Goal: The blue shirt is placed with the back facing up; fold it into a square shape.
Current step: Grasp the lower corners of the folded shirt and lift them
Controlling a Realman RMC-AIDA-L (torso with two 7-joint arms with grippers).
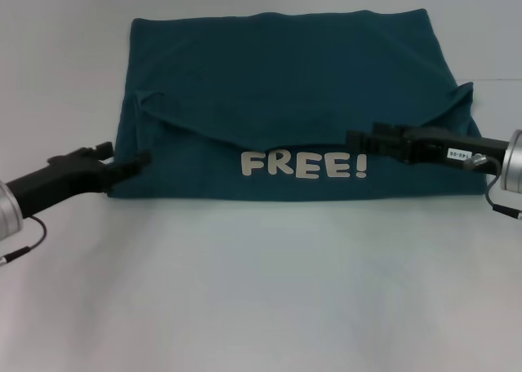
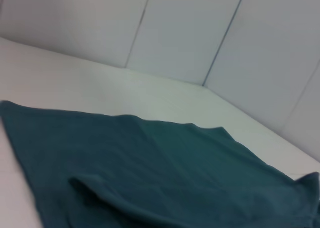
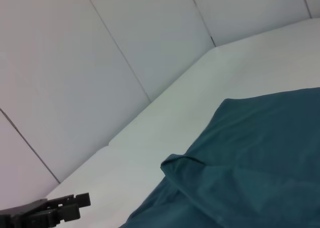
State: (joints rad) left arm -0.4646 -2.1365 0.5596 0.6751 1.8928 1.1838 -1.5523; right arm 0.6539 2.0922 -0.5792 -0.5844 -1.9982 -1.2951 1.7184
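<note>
A plain white counter [image 1: 261, 290] fills the head view, with bare surface along the near side, a strip at the far edge and narrow margins at the left and right. Its surface is smooth and matte, with no markings visible. In the left wrist view the counter [image 2: 75, 83] runs back to a pale wall [image 2: 190, 33] made of flat panels, divided by thin dark seams that slant across it. The right wrist view shows the same kind of panelled wall [image 3: 100, 63] meeting the counter [image 3: 165, 123] along a straight edge, with seams between panels and a corner where two wall faces join
</note>
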